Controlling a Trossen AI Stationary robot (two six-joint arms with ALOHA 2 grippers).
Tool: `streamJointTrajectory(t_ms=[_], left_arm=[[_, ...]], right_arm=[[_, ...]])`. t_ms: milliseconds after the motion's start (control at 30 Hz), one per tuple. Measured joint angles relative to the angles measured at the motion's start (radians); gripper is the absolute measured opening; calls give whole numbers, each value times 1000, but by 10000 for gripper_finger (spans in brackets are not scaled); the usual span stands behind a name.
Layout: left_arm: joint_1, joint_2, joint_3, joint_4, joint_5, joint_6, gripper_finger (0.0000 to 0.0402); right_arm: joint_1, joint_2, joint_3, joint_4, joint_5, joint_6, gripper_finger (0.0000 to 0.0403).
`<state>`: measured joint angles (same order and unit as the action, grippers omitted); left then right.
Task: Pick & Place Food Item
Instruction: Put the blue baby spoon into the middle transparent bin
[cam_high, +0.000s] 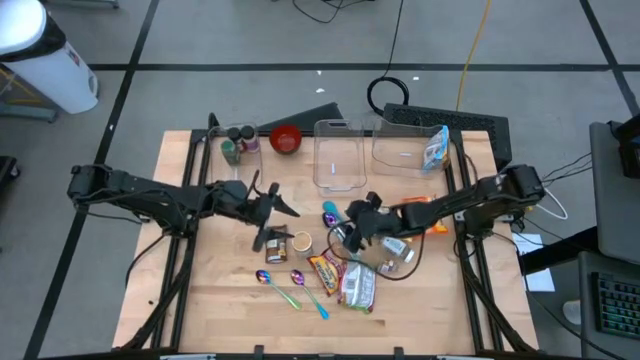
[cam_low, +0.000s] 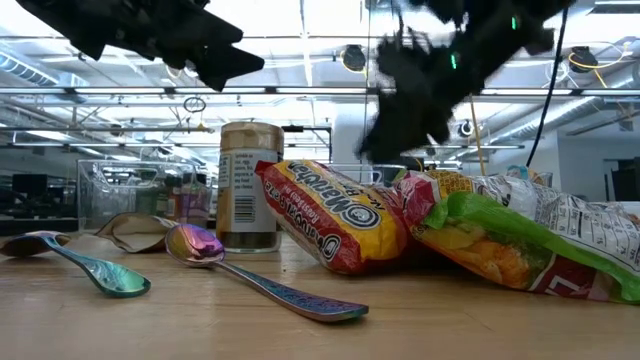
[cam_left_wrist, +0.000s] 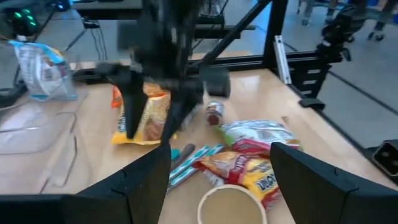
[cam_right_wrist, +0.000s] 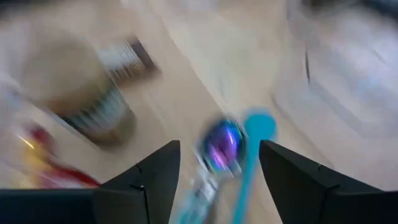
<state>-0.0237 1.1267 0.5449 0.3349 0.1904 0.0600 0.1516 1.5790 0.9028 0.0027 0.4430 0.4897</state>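
From above we see both arms reaching toward the middle of the worktop (cam_high: 200, 300). The left tool (cam_high: 268, 205) hangs just above the jar (cam_high: 277, 243), and the right tool (cam_high: 352, 232) sits beside the food packets. Ahead of the right tool lie a purple spoon (cam_high: 329, 217), the ramen packet (cam_high: 327, 272) and the green snack bag (cam_high: 358, 285). Two more spoons (cam_high: 276, 284) lie near the front edge. At the back stand a red bowl (cam_high: 286, 139) and three clear bins (cam_high: 338, 152), one holding a blue pouch (cam_high: 435, 148).

The left wrist view shows what the overhead cannot: the left tool (cam_left_wrist: 221, 163) has its fingers (cam_left_wrist: 148, 180) spread wide and empty, with the jar's closed lid (cam_left_wrist: 231, 204) between them. It also shows an orange bag (cam_left_wrist: 148, 118) behind the other arm.

The right wrist view is smeared, yet we can make out the right tool (cam_right_wrist: 219, 162) released, its fingers apart over the purple spoon (cam_right_wrist: 222, 146) and a blue spoon (cam_right_wrist: 256, 134), with the jar (cam_right_wrist: 81, 93) off to one side.

From worktop level the ramen packet (cam_low: 335, 215) leans against the snack bag (cam_low: 520, 245), both untouched. The jar (cam_low: 248, 185) stands upright behind an iridescent spoon (cam_low: 250, 275).
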Motion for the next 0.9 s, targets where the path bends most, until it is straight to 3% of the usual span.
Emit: streamJointTrajectory(t_ms=[333,600,733,900], left_arm=[[8,0,0,38,-113,52,279],[43,0,0,36,-120,63,275],[61,0,0,34,-120,68,269],[83,0,0,33,-120,69,272]], right_arm=[[-39,154,-5,-18,-3,8,212],[-48,205,-5,-36,-54,42,209],[-51,213,-3,-38,-54,52,187],[-60,214,-3,-39,-67,50,126]])
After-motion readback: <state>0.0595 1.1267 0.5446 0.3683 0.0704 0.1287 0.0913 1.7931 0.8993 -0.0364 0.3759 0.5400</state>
